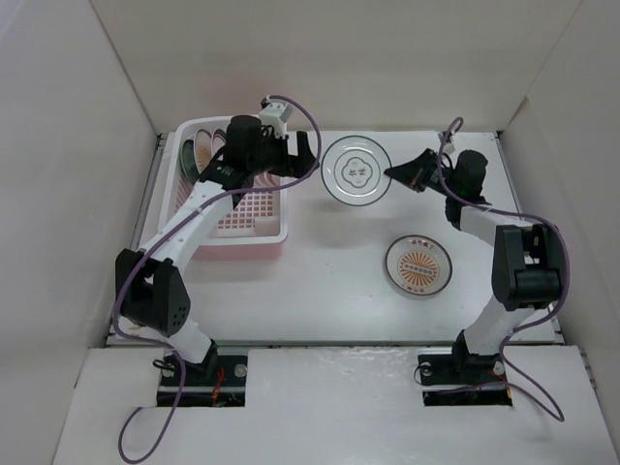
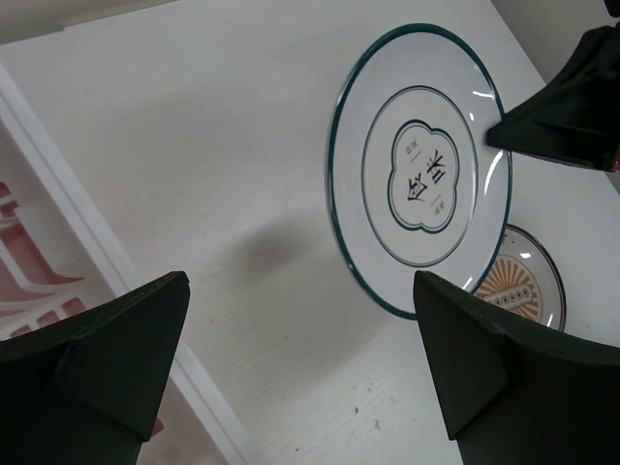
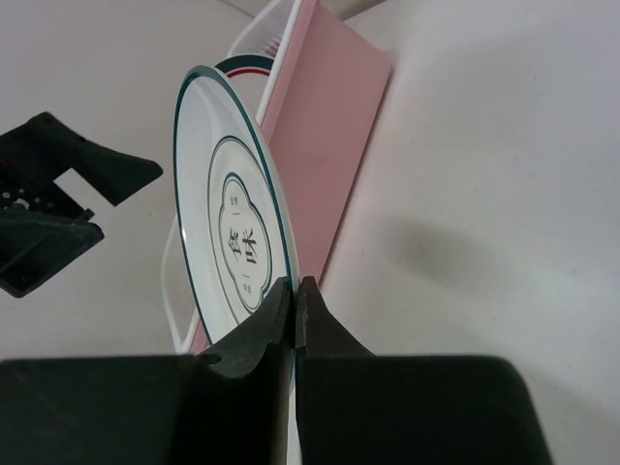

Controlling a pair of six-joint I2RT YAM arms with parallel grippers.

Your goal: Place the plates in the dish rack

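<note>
Left of the right end effector (image 1: 392,174), the green-rimmed plate (image 1: 355,170) is pinched by its rim, that arm stretched forward. Beyond it the left end effector (image 1: 305,160) gapes wide, its arm crossing the dish rack (image 1: 242,235).

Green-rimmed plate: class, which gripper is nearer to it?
Right. The right gripper is shut on the rim of the green-rimmed plate; the left gripper stands open beside it, not touching.
</note>
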